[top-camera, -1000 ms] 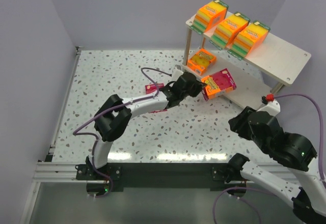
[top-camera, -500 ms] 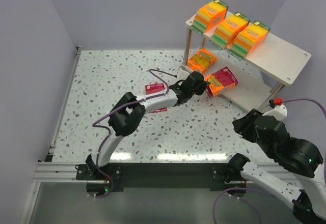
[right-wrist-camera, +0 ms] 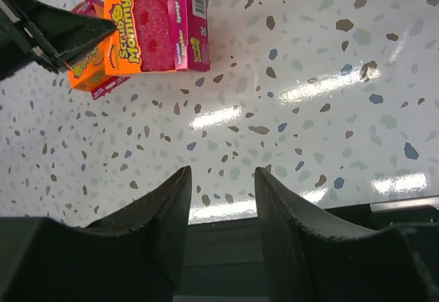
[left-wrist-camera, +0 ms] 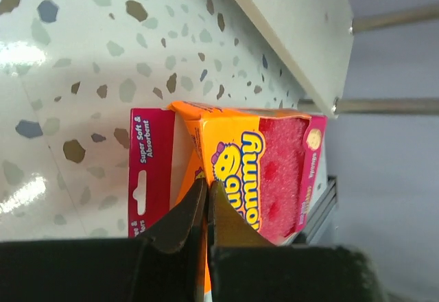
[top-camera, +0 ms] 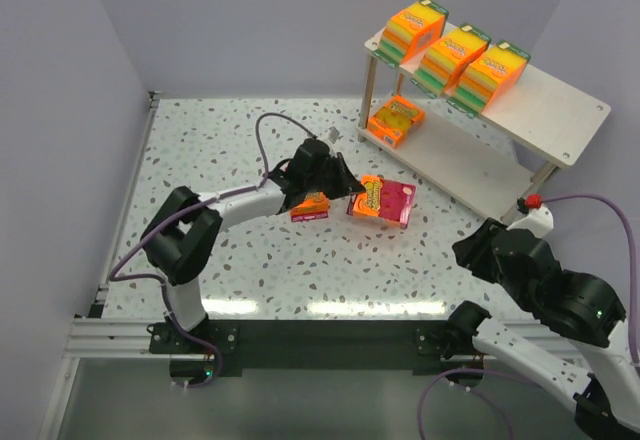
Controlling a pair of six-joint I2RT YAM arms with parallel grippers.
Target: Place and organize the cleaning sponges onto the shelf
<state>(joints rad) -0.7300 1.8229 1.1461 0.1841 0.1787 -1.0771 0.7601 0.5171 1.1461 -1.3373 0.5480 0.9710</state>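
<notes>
The left gripper (left-wrist-camera: 206, 187) reaches out over the middle of the speckled table (top-camera: 230, 150), its jaws pressed almost flat together. They pinch the thin orange edge of the pink-fronted pack (top-camera: 385, 201). The pack juts out beyond the fingertips on the shelf's side, label up, with nearly its whole body clear of the jaws. In the left wrist view the tips meet right at the pack's orange border, beside the smiling face printed there.

A second flat pack (top-camera: 311, 207), orange and magenta, lies on the table just beside the gripper, partly under it.

The shelf (top-camera: 560, 110) stands at the far right, only a small gap from the held pack. Three thick orange packs (top-camera: 452, 57) sit in a row on its top board, and one flat orange pack (top-camera: 395, 120) lies at the left end of the lower board.

The right gripper (right-wrist-camera: 219, 178) hangs above bare table near the right arm's base. Its jaws are partly spread with nothing between them, and the pink-fronted pack lies well ahead of them.
</notes>
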